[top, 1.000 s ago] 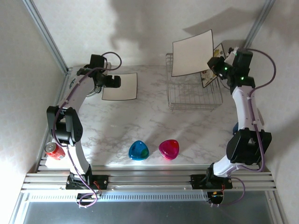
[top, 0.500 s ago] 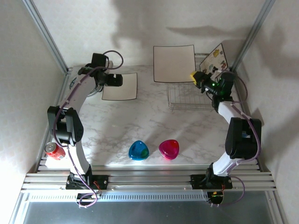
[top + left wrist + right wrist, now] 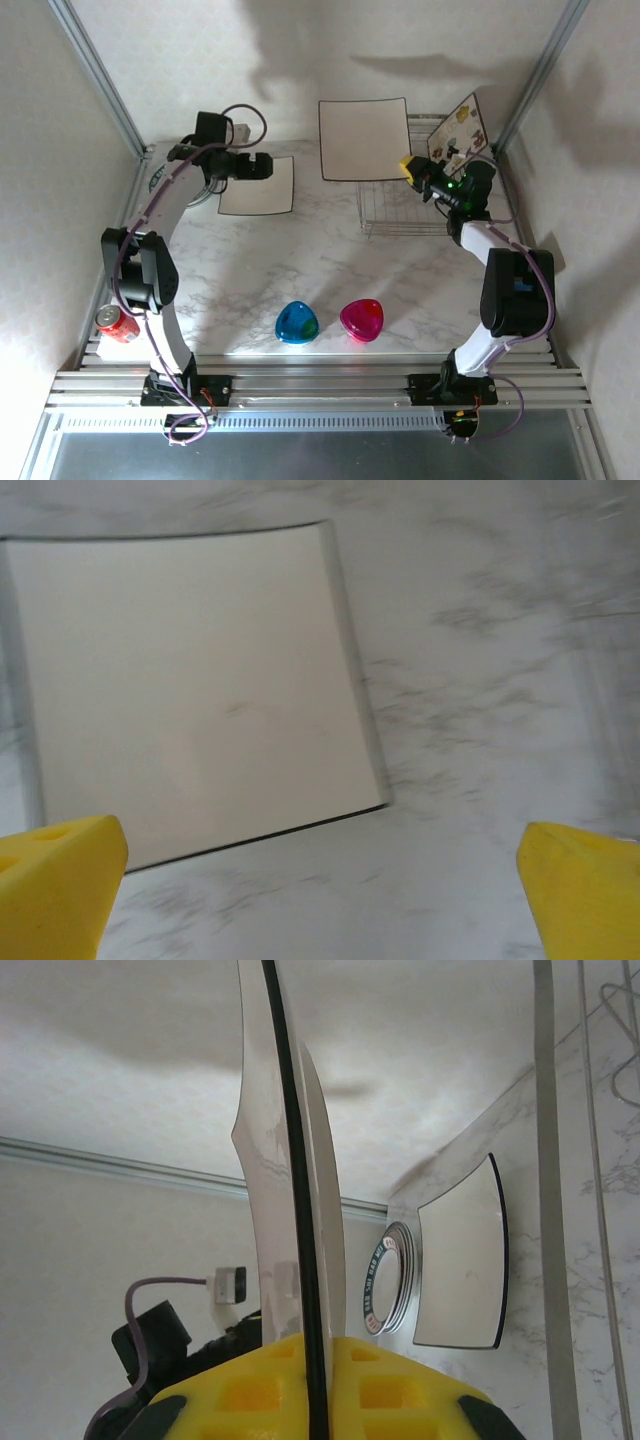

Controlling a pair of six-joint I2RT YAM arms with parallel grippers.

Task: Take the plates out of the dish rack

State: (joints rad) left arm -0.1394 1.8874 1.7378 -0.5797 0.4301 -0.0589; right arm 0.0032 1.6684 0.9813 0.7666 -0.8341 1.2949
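Unloading partway done: one plate point(image 3: 265, 198) is laid on worktop point(image 3: 300, 260) below left tool point(image 3: 262, 165), jaws apart. Second plate point(image 3: 364, 139) is clamped in right tool point(image 3: 408, 168), raised beside rack point(image 3: 400, 215). Flowered plate point(image 3: 460, 125) is not yet unloaded.

L arm: reaches to far left of desk, wrist turned inward.
L end effector point(image 3: 262, 165): fingers spread wide.
R arm: elbow bent, forearm angled far-left.
R end effector point(image 3: 410, 167): pads pinched on edge of square plate point(image 3: 365, 138).
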